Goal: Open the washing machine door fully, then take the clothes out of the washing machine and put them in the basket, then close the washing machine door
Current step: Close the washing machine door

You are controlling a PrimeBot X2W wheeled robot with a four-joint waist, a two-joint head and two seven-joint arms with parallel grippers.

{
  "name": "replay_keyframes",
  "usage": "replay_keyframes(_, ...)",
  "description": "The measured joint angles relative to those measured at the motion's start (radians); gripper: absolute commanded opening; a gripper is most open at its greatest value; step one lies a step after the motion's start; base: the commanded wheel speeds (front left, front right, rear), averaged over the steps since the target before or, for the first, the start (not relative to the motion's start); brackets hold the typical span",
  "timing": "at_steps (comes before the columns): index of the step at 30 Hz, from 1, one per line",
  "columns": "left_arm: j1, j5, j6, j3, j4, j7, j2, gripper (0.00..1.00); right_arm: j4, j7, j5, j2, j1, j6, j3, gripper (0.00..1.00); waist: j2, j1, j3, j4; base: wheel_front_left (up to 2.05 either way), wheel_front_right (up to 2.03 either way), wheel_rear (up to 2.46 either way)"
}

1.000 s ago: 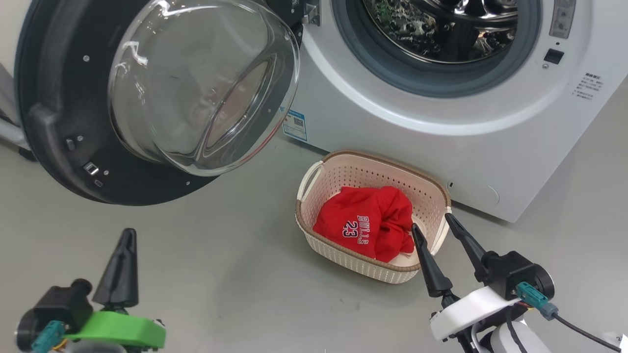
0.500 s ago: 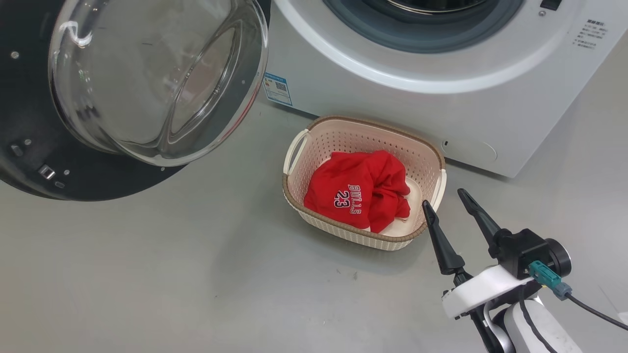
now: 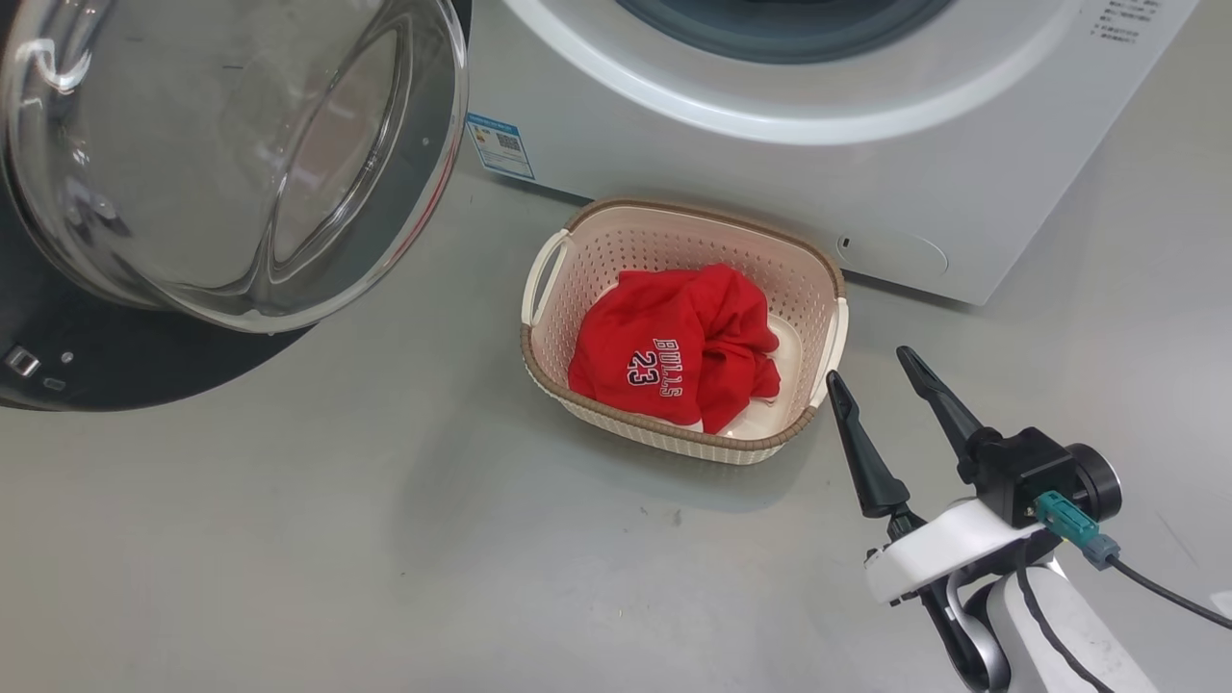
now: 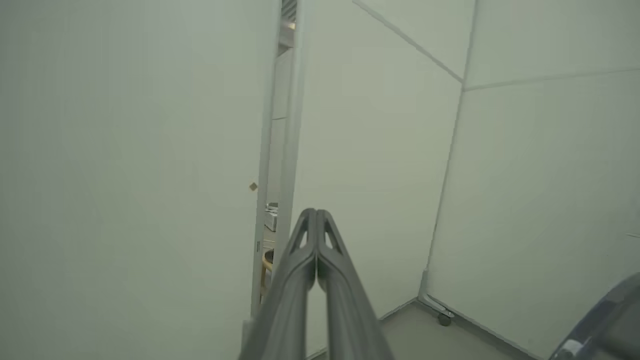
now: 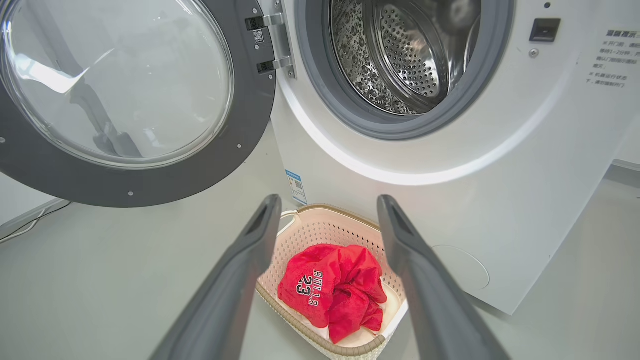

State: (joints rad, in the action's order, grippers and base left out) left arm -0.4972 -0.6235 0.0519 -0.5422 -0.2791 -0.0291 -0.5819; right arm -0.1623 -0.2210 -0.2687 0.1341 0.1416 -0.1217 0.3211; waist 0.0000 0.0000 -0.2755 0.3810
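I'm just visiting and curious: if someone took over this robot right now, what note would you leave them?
Grippers: left gripper shut, empty; right gripper open, empty, just beside the basket.
Things: the clothes lie in the basket, on the floor before the washing machine.
Done: washing machine door open; no clothes seen in the drum's visible part.
Left: close the door.

Drum mouth (image 5: 400, 55): wide round way in from the front, grey gasket (image 5: 400, 131) ringing it.
Washing machine door (image 3: 231, 164): swung out at far left; its glass bowl bulges over the floor (image 3: 337, 539), barring that side.
Basket (image 3: 674, 245): on the floor just before the washing machine (image 3: 770, 164) front, below the mouth; clothes (image 3: 664, 356) heaped mid-basket.
Near floor: bare stretch from basket left to door.
Right tool (image 3: 868, 364): fingers spread, just right of the basket's near corner.
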Motion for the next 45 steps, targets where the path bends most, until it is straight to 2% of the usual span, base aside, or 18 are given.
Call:
replay_keyframes(4, -0.087, -0.218, -0.045, -0.113, -0.151, 0.114, 0.074, 0.00, -0.005, 0.000, 0.000, -0.002, 0.005, 0.000, 0.006, 1.00, 0.0000, 0.0000, -0.001, -0.015, 0.00, 0.00, 0.00)
replay_keyframes(6, -0.123, -0.286, -0.081, -0.144, -0.214, 0.168, 0.107, 0.00, -0.007, 0.000, 0.000, -0.003, 0.006, 0.000, 0.008, 1.00, 0.0000, 0.0000, 0.000, -0.022, 0.00, 0.00, 0.00)
replay_keyframes(10, -0.170, -0.362, -0.146, -0.214, -0.303, 0.254, 0.113, 0.00, -0.013, 0.000, 0.000, -0.004, 0.006, 0.000, 0.009, 1.00, 0.0000, 0.0000, 0.005, -0.032, 0.00, 0.00, 0.00)
replay_keyframes(13, -0.210, -0.415, -0.158, -0.239, -0.353, 0.320, 0.114, 0.00, -0.013, 0.000, 0.000, -0.005, 0.006, 0.000, 0.008, 1.00, 0.0000, 0.0000, 0.007, -0.037, 0.00, 0.00, 0.00)
replay_keyframes(20, -0.268, -0.470, -0.163, -0.245, -0.436, 0.448, 0.125, 0.00, -0.013, 0.000, 0.000, -0.005, 0.013, 0.000, 0.009, 1.00, 0.0000, 0.0000, 0.012, -0.042, 0.00, 0.00, 0.00)
replay_keyframes(31, -0.303, -0.476, -0.171, -0.174, -0.524, 0.625, 0.143, 0.00, -0.017, -0.001, 0.000, -0.006, 0.014, 0.000, 0.012, 1.00, 0.0000, 0.0000, 0.014, -0.051, 0.00, 0.00, 0.00)
replay_keyframes(45, -0.335, -0.484, -0.171, -0.164, -0.589, 0.708, 0.150, 0.00, -0.022, -0.004, 0.000, -0.007, 0.014, 0.000, 0.013, 1.00, 0.0000, 0.0000, 0.013, -0.068, 0.00, 0.00, 0.00)
